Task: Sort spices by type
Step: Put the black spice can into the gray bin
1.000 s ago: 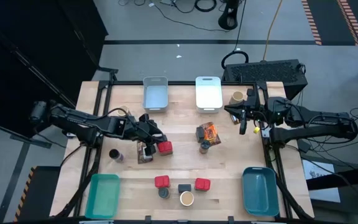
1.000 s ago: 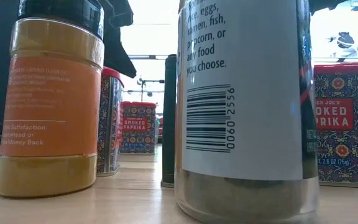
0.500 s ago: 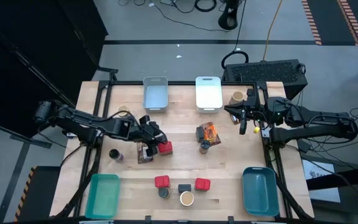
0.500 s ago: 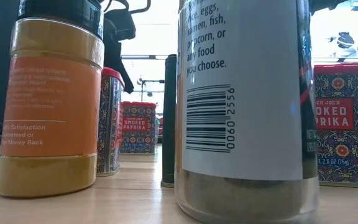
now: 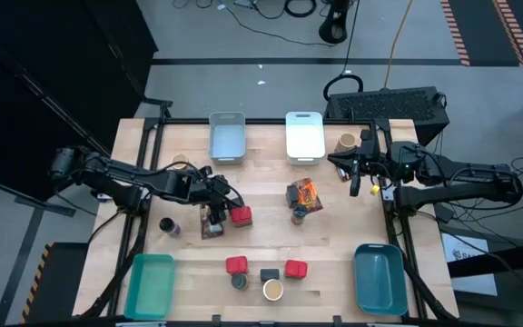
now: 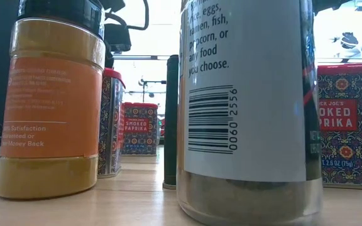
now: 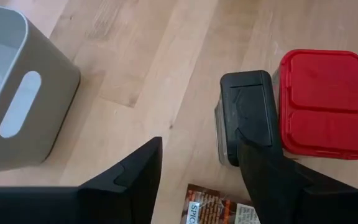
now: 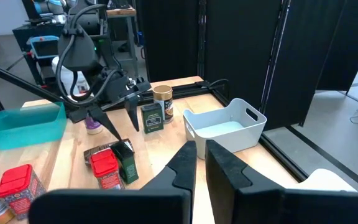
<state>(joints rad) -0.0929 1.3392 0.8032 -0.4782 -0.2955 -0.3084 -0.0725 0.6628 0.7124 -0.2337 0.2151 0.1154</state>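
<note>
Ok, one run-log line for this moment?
left gripper: jaws open above black-lidded jar beside red rectangular tin | right gripper: shut, waiting at table edge

Left gripper is just above the red tin and the black-lidded jar beside it; both are left standing on the table. Its fingers, closer together before, are now spread apart, nothing between them. The gripper is now lower than before.
</note>
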